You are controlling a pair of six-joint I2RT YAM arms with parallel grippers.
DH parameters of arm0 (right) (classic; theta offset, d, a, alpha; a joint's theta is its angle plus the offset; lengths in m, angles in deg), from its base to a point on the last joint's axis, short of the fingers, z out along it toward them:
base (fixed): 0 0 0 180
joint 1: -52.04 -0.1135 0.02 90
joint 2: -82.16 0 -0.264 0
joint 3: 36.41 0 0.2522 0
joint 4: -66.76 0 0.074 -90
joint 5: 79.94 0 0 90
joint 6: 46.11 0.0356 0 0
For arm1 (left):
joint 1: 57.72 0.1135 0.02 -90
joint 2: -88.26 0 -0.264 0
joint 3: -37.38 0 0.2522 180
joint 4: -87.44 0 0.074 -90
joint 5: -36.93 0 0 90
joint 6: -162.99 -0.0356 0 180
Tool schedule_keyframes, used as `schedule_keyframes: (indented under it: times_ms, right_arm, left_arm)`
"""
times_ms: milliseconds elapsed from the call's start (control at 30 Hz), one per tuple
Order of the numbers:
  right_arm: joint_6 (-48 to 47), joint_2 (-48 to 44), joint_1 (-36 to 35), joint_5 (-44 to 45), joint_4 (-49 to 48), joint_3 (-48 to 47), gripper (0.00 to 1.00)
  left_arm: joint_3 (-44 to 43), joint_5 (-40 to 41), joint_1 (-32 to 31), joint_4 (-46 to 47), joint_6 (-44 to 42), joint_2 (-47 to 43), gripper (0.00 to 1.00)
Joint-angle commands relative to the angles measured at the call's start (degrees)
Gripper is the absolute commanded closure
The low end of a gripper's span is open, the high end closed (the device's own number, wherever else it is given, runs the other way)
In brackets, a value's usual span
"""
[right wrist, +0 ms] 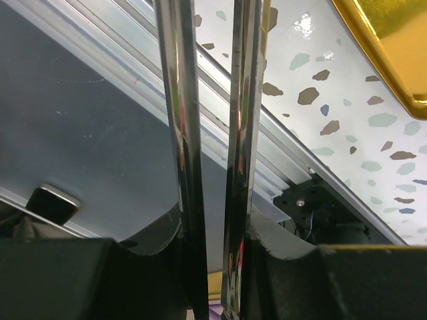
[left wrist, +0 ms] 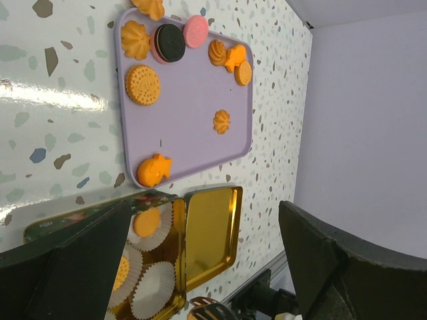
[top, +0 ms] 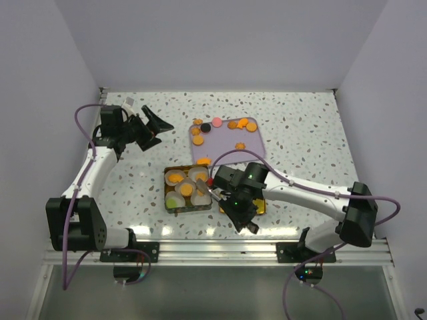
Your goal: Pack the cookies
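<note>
From above, the left jaws hang released, well off to the side of the tray where most cookies lie, likely so as not to block the other arm. The right jaws are clenched on tongs, whose tips reach ahead over the tin and its paper cups, probably to fill one. The left wrist view shows loose cookies beyond its spread jaws and the tin's open lid between them. The right wrist view shows tong blades running out from the clenched jaws, above the surface.

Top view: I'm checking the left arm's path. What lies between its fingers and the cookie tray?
Nothing: in the top view, only bare speckled table separates the left fingers from the purple tray.
</note>
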Motion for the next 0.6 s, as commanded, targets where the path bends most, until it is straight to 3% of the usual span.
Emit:
schedule_keyframes:
  times_ms: [0, 267, 567]
  right_arm:
    - [0.07, 1.59, -0.74, 1.14, -2.60, -0.57, 0.87]
    - [0.16, 7.12, -1.09, 0.79, -4.88, -2.07, 0.86]
    - [0.07, 9.24, -1.27, 3.16, -4.09, -3.30, 0.76]
  left_arm:
    - [-0.03, 0.05, -0.33, 2.22, 0.04, -0.34, 0.03]
    - [-0.56, -0.31, -0.33, 1.69, -0.48, -0.52, 0.03]
    - [-0.65, -0.57, -0.33, 1.95, -0.49, -0.52, 0.03]
